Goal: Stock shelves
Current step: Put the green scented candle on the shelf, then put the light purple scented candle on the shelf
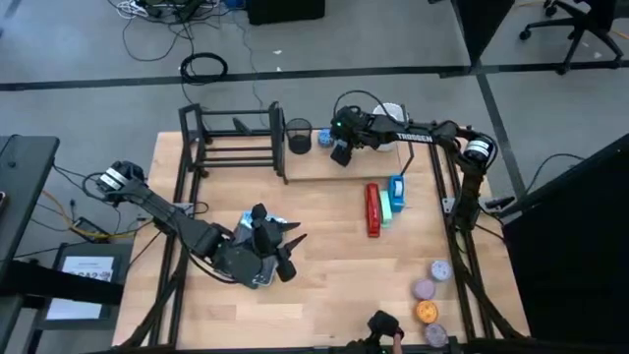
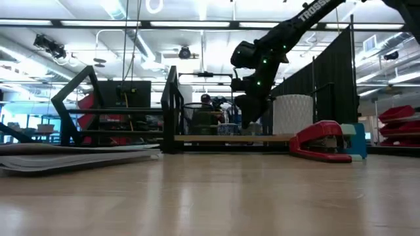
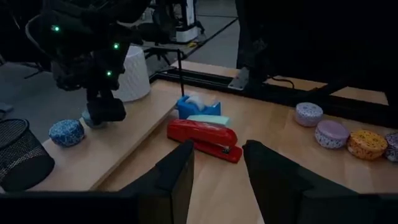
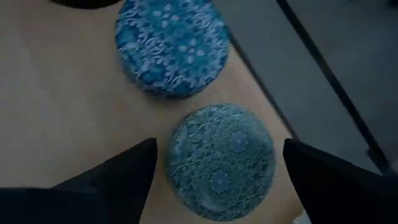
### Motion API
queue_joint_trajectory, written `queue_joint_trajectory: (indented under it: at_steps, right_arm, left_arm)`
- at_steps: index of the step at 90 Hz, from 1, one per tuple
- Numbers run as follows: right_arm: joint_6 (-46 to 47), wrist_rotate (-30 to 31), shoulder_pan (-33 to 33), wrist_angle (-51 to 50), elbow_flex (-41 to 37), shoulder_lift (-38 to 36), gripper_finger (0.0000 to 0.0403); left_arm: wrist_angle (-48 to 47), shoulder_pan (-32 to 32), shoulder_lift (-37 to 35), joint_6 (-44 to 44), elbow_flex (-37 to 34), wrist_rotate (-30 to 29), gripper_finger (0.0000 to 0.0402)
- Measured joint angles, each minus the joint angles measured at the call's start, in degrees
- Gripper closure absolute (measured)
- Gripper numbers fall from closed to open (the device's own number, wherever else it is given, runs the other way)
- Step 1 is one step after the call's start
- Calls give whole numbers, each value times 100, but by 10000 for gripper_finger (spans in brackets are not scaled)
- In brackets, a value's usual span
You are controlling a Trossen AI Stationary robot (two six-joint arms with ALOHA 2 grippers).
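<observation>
shelves point(image 1: 246, 147) set at far side of tabletop, pale board running right | teal patterned tin point(image 4: 221, 162) stood on board beside blue tin point(image 4: 172, 45) | right gripper point(image 4: 217, 171) spread wide around teal tin, nothing gripped | left gripper point(image 3: 217, 180) parted, empty, near-left | risk: tin clipped by finger on lift-off, knocked off board edge

I read only the white brand lettering "TROSSEN" along the right arm point(image 1: 418, 137) behind its jaws, seen partly again on that arm in the low view; nothing else is legible.
</observation>
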Motion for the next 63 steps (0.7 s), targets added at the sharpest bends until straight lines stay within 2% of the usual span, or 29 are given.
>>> queue_joint_trajectory:
  at_steps: [36,49,63]
  right_arm:
    - [-350,44,744,204,-5,-1038,90]
    - [-550,17,1446,126,-3,-1410,91]
    - [-676,6,2552,-149,-134,-1852,97]
  left_arm:
    - [48,0,0,4,0,0,275]
    - [115,0,0,4,0,119,275]
    - [140,0,0,4,0,286,275]
